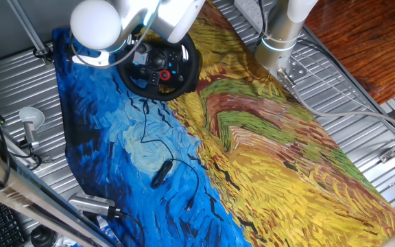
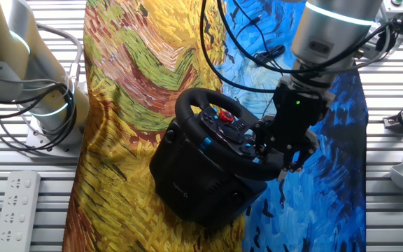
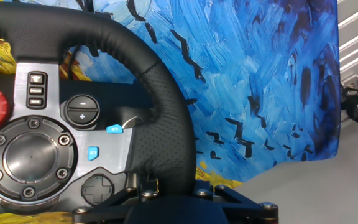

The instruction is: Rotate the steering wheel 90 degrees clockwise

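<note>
And here's the steering wheel (image 2: 219, 133), sitting on the painted cloth (image 2: 138, 63) that covers the desk (image 2: 40, 231), right where the yellow swirls meet the blue, tilted up on its chunky black base (image 2: 194, 178). The hand (image 2: 283, 157) is down at the rim on the blue side, and from the hand view the padded rim (image 3: 160, 124) runs straight in between the fingers. It looks closed around the rim, though the fingertips themselves are hidden, so I can't say how tight.

How will it handle? That rim looks thick, stiff and stitched, leather-like, so I'd expect good grip with little slip. The base looks heavy enough to stay put, but it rests on loose cloth, so it could creep. The rim is the place to hold, well clear of the red button (image 2: 225, 116) and the grey hub (image 3: 33, 155). A small black device (image 1: 161, 173) on a thin cable lies well apart.
</note>
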`<state>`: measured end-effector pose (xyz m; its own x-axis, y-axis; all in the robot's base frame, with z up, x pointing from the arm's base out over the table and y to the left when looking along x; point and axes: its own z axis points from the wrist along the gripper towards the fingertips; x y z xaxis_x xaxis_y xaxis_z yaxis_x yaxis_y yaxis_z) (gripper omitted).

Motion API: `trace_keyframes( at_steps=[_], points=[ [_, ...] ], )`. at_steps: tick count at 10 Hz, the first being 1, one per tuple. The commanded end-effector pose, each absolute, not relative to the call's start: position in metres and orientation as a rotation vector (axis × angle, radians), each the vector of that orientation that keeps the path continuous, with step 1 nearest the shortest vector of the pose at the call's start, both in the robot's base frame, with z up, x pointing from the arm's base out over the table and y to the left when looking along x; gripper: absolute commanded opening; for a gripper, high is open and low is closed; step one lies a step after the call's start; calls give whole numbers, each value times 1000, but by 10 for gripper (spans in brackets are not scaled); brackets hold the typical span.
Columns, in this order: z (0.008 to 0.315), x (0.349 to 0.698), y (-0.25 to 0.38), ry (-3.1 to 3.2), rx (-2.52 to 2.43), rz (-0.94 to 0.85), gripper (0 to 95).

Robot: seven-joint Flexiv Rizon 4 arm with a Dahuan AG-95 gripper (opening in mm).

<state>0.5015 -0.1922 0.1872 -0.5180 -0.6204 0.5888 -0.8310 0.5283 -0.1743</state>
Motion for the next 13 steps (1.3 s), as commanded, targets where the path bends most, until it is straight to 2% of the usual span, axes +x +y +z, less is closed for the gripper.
trace_keyframes(
  at_steps=[1, 13],
  points=[
    [188, 501, -193, -2318, 1181, 604, 0],
    [187, 502, -193, -2328, 1179, 601, 0]
  ],
)
